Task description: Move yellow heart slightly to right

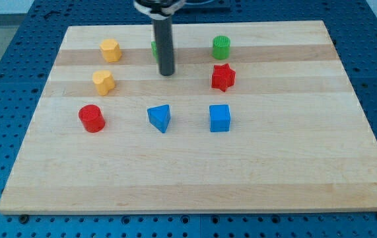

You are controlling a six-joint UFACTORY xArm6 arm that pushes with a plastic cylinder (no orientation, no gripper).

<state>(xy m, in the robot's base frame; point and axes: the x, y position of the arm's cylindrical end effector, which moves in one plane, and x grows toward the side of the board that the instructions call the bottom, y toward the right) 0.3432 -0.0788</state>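
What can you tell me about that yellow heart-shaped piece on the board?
The yellow heart is a small, chunky block of matte orange-yellow, with a notch in its top that gives the heart shape. It sits flat on the pale wooden board, toward the view's left, below the yellow hexagon and above the red cylinder. Nothing touches it. My tip rests well off to its right, apart from it.
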